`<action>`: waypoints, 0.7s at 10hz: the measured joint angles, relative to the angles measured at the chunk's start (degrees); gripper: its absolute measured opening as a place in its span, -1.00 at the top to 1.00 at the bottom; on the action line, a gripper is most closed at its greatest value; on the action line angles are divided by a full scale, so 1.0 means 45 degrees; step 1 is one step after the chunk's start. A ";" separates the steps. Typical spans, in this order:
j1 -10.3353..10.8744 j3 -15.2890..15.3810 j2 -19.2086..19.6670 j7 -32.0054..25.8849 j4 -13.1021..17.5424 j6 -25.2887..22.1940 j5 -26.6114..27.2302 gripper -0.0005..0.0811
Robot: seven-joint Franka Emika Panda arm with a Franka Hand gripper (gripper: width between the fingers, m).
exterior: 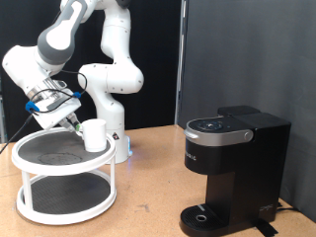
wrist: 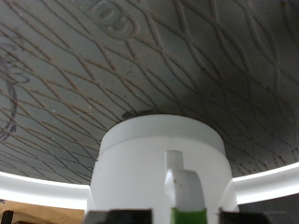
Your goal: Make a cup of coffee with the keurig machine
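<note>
Arm, white, jointed, stands at the back of the exterior view's left half, folded over so that its hand reaches down and towards the view's right. Gripper sits at the cup, at the side nearer the view's left; whether the fingers are closed on it cannot be told from this angle. Cup: small, plain white, upright, at the right-hand edge of the top shelf of a round two-tier white stand with dark shelf surfaces. Coffee machine: black, boxy, lid down, silver band under the top, flat base, on the wooden table at the view's right, well apart from the cup.

Wrist view: cup fills the middle, seen from the side, its handle facing the camera. Dark shelf surface with a thin crossing line pattern lies behind it, edged by the white rim. Fingertips barely enter the frame; their spread cannot be told.
</note>
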 joint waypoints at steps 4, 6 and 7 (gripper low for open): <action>0.0000 -0.0007 0.0001 -0.0021 -0.0015 0.0004 0.0033 0.98; 0.0000 -0.0055 0.0074 -0.0029 -0.0013 0.0001 0.0037 0.98; -0.0001 -0.0096 0.0189 -0.0064 0.0008 0.0023 0.0040 0.98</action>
